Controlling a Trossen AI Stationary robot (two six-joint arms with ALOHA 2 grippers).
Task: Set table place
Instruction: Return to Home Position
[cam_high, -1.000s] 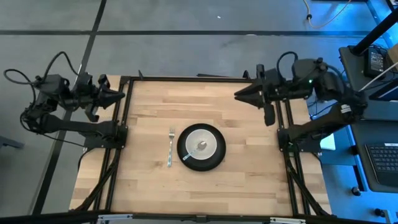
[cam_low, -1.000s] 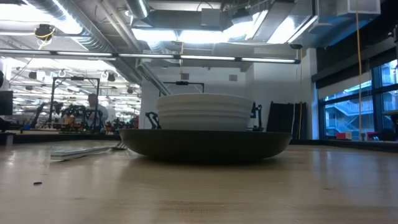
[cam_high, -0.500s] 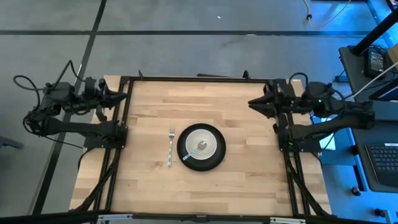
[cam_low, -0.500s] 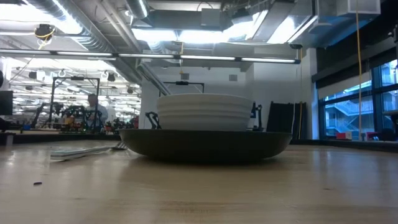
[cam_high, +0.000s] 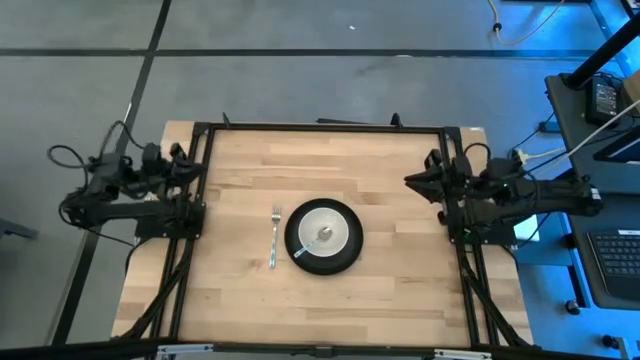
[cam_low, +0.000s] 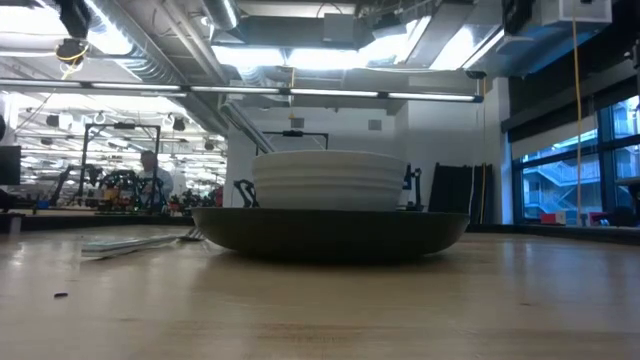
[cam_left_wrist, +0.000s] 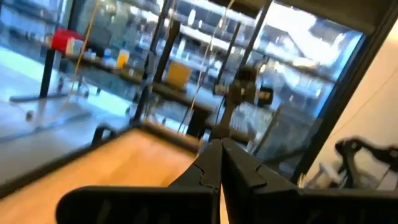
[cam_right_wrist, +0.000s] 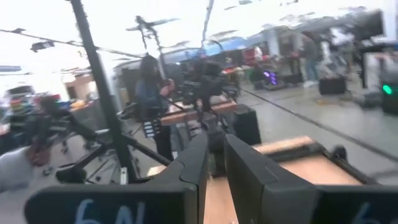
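Note:
A black plate (cam_high: 322, 238) lies at the middle of the light wood table (cam_high: 400, 290), and a white bowl (cam_high: 324, 232) sits on it. A fork (cam_high: 274, 238) lies flat on the table just left of the plate. The low view shows the plate (cam_low: 330, 235), the bowl (cam_low: 330, 180) and the fork (cam_low: 140, 241) from the side. My left gripper (cam_high: 190, 160) is shut and empty over the table's left edge, its fingertips together in the left wrist view (cam_left_wrist: 221, 148). My right gripper (cam_high: 410, 180) is slightly open and empty by the right edge, also in the right wrist view (cam_right_wrist: 214, 146).
Black frame rails (cam_high: 320, 127) run along the table's far edge and down both sides. A desk with a keyboard (cam_high: 615, 255) stands beyond the right edge. People show far off in the room (cam_right_wrist: 149, 87). Bare wood lies in front of and behind the plate.
My right gripper has drawn back toward the table's right edge and a little toward the near edge as its arm folds in. My left arm has folded back toward the left edge. My left gripper stays shut and my right one slightly open. The plate, bowl and fork have not moved.

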